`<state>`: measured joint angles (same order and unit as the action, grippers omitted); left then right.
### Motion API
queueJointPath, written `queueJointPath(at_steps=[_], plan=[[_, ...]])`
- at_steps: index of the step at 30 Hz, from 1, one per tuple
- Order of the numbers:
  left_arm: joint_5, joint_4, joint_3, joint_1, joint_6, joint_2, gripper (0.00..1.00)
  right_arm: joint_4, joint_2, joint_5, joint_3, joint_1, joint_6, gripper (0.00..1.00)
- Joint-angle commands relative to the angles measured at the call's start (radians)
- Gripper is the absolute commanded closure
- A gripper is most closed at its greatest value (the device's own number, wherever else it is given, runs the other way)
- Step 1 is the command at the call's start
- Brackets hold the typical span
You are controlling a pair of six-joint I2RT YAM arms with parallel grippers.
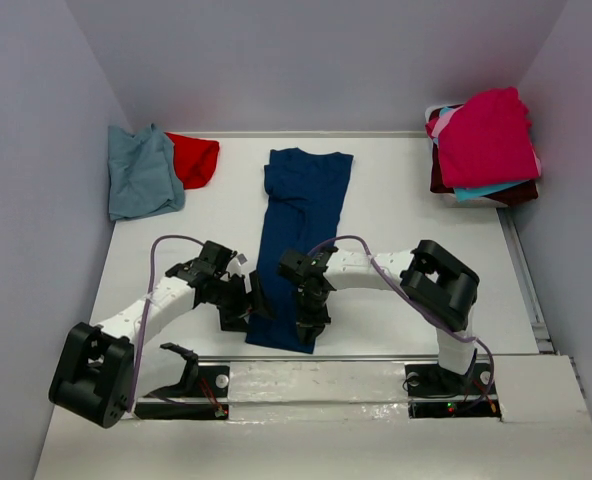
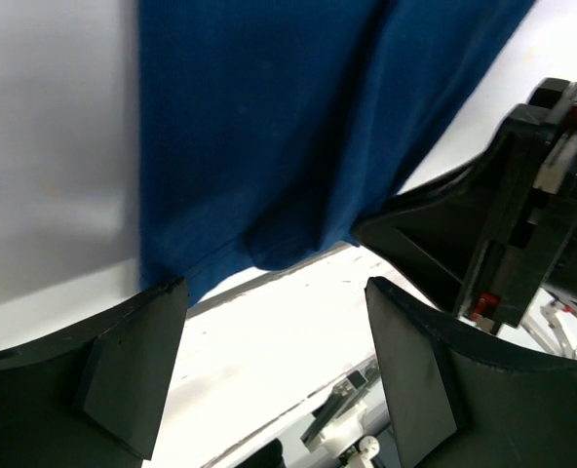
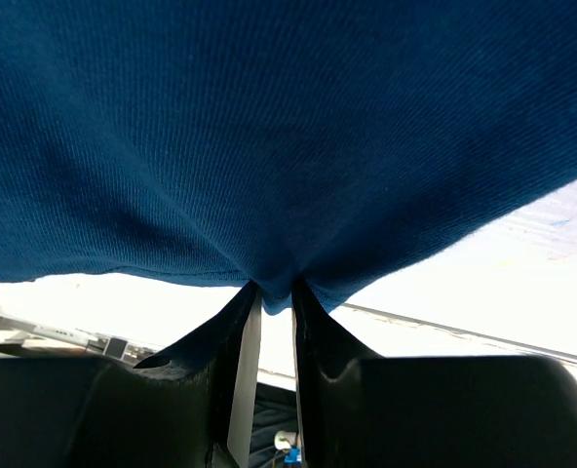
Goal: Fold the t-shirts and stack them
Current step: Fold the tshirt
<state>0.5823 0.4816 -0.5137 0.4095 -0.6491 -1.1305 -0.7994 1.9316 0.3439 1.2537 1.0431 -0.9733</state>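
Here, on the bench (image 1: 416,220), the navy t-shirt (image 1: 301,230) lies folded lengthwise in the middle. The left arm (image 1: 141,310) and right arm (image 1: 376,270) bend inward over its near end. The right claw (image 3: 274,292) is pinched nearly closed on the near hem; the left claw (image 2: 274,292) stands wide just beside the shirt's left edge, holding nothing.

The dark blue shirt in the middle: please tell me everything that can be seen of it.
The dark blue shirt is soft knit cloth, no print showing. Folded lengthwise into a long narrow strip, wrinkled near the far end, it lies on the white table, reaching toward the near edge. The right gripper is shut on its near hem. The left gripper stands open by its near left corner, not holding it.
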Motion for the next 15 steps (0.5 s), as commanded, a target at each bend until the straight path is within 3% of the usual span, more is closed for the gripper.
queueJointPath(at_steps=[1, 11, 15], plan=[[-0.071, 0.069, -0.062, -0.006, 0.081, -0.021, 0.17, 0.005, -0.043, -0.016, 0.0, 0.018, -0.015, 0.76], [-0.116, 0.124, -0.051, -0.006, 0.109, -0.064, 0.21, -0.004, -0.042, -0.017, 0.023, 0.018, -0.007, 0.76], [-0.104, 0.143, -0.049, -0.006, 0.132, -0.116, 0.28, -0.012, -0.045, -0.019, 0.032, 0.018, -0.005, 0.76]])
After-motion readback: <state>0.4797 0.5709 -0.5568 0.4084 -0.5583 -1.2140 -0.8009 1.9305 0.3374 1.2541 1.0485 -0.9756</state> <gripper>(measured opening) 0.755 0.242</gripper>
